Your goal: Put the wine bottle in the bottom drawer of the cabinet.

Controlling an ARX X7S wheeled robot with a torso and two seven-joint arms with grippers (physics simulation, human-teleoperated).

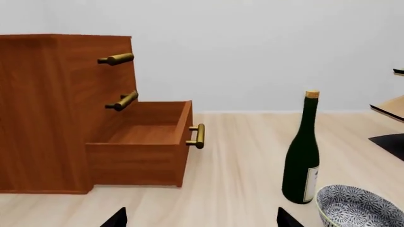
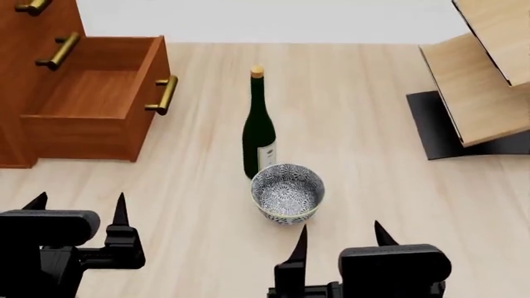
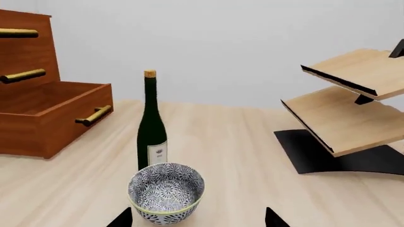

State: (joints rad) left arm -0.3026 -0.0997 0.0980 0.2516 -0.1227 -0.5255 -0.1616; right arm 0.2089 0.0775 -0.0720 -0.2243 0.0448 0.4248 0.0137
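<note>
Both our pincers, left pincer (image 2: 79, 210) and right pincer (image 2: 341, 236), hang open and empty; the wine bottle (image 2: 258, 130) stands upright mid-table, touching nothing, right of the open bottom drawer (image 2: 91, 102).

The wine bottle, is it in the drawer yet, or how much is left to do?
Not yet. The bottom drawer is already open. The wine bottle stands upright on the table beside the bowl. Neither the left hand nor the right hand holds anything; both are open. Grabbing, carrying and placing remain.
</note>
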